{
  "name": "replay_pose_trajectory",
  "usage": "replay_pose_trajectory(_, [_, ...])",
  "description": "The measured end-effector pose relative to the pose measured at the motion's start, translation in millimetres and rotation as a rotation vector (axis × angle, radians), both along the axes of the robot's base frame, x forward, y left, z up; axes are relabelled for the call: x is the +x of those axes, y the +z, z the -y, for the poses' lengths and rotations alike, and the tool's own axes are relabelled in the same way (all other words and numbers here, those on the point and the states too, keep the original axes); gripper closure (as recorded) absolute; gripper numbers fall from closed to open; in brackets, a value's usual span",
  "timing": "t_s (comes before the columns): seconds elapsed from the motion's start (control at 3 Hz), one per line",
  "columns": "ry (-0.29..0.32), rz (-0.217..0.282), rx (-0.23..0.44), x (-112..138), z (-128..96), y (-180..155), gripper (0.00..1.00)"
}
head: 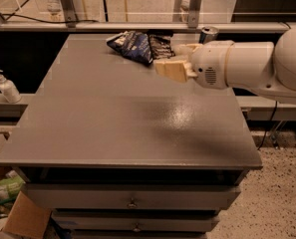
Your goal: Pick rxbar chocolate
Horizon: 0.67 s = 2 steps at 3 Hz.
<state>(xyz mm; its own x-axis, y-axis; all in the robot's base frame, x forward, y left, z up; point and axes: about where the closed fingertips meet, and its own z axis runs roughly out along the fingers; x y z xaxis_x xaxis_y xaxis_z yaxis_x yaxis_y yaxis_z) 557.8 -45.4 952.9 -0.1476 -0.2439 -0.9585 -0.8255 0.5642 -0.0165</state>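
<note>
The rxbar chocolate (160,46) is a slim black wrapper with white lettering. It is held up above the grey table (112,123), in front of the right side of a dark blue snack bag (130,45). My gripper (167,58) hangs just right of and in front of the bar, well above the table, pointing left. Its cream fingers (171,69) are closed on the bar. The white arm (247,66) comes in from the right. A blue-and-silver can (207,34) stands behind the wrist, partly hidden by it.
A metal rail and posts (137,26) run along the table's back edge. A white pump bottle (7,87) stands on a ledge to the left. Drawers (132,200) are under the table front. A cardboard box and green packs (10,203) lie on the floor at lower left.
</note>
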Motion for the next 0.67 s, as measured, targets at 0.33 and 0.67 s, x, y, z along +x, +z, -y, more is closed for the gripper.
replay_pose_trajectory(0.33, [0.109, -0.027, 0.013, -29.3, -2.3, 13.8, 1.00])
replay_pose_trajectory(0.67, [0.155, -0.045, 0.004, -40.8, -8.2, 10.8, 1.00])
